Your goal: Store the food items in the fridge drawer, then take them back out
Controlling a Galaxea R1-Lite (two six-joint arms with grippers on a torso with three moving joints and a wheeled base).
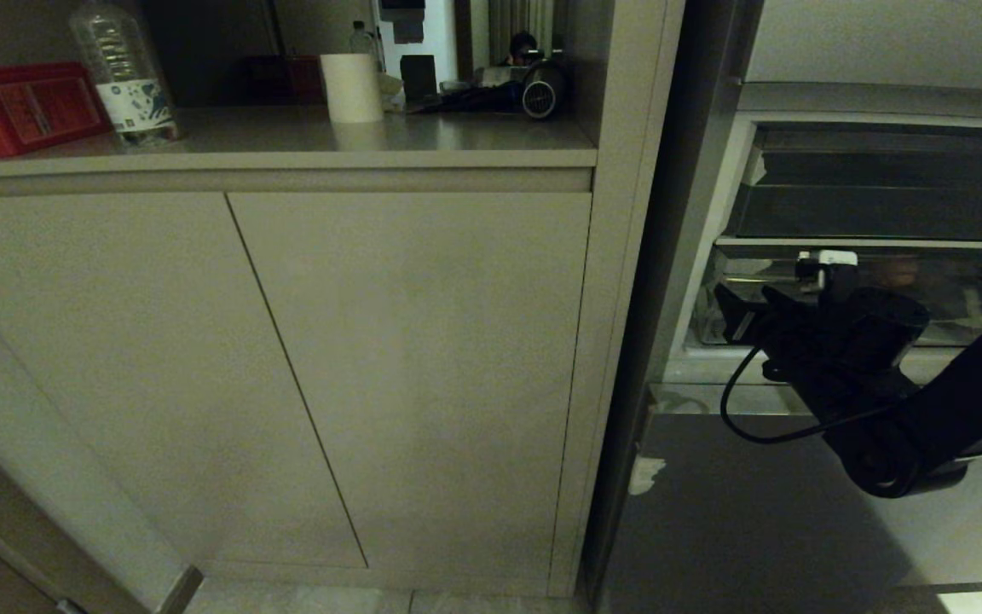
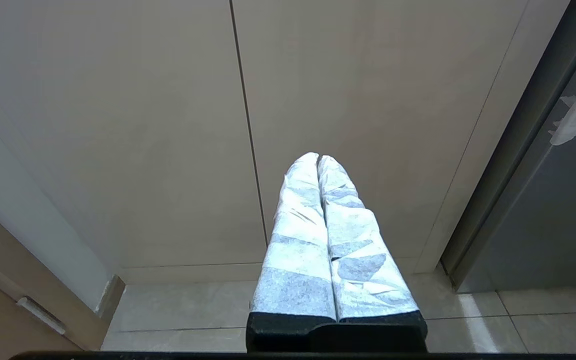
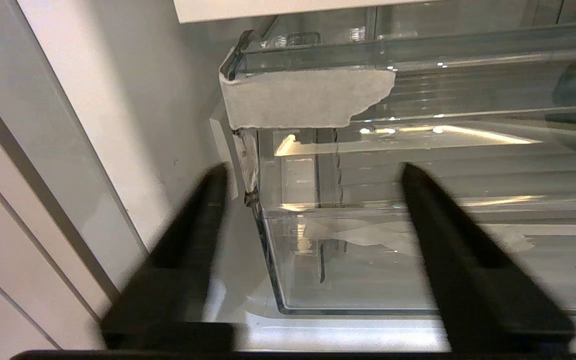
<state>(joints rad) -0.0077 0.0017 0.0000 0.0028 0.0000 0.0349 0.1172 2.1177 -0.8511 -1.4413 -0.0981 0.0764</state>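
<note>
Evidently the right gripper [image 3: 313, 175] has been brought to the front left corner of the fridge drawer [image 3: 418, 260] to get hold of its front wall: in the right wrist view the two dark fingers [image 3: 195, 220] stand well apart with nothing between them but that taped corner, holding nothing, one finger outside the drawer's side and the other before its clear face, and whether either touches the plastic I cannot tell. At the right of the head view the black arm reaches into the open fridge and covers much of the drawer. Behind it, through the clear wall, a dim orange-brown shape [image 1: 896, 271] is probably the fruit, sitting inside; a dark green blur at the right edge of the wrist view is cut off and unreadable. The left gripper [image 2: 318, 165] hangs parked before the cupboard doors [image 2: 168, 125], its white-wrapped fingers pressed together on nothing
</note>
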